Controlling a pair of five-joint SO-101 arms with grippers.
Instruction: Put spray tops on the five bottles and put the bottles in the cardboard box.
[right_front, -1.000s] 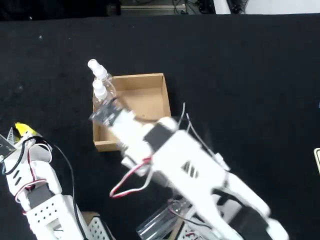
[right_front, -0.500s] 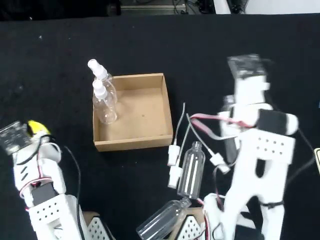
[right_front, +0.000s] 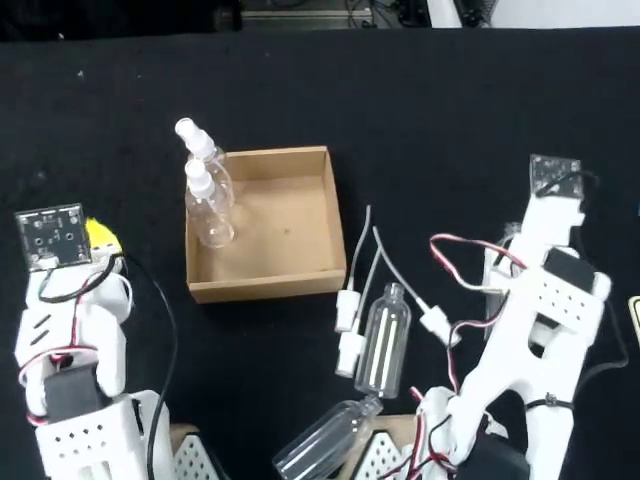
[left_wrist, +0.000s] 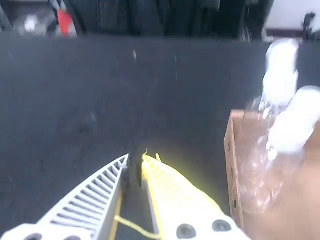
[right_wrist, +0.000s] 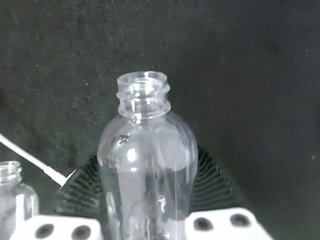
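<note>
— What's in your right claw (right_wrist: 150, 162)?
— A clear bottle (right_wrist: 145, 130), clamped at its body, neck bare and no top on. Another open bottle (right_wrist: 12, 197) is near.
— And your left claw (left_wrist: 135, 159)?
— Jaws together, empty. The cardboard box (left_wrist: 231, 165) is close beside it, holding what look like two capped bottles (left_wrist: 280, 125).

The far tabletop (right_front: 450, 100) lies open from left to right. In the box (right_front: 333, 215), two capped bottles (right_front: 212, 205) lean in the far-left corner, and the rest of its floor is free. Right of the box, three spray tops (right_front: 347, 310), their tubes and a lying bottle (right_front: 383, 338) crowd the lane toward the right hand (right_wrist: 147, 170) and its held bottle (right_wrist: 145, 125).
</note>
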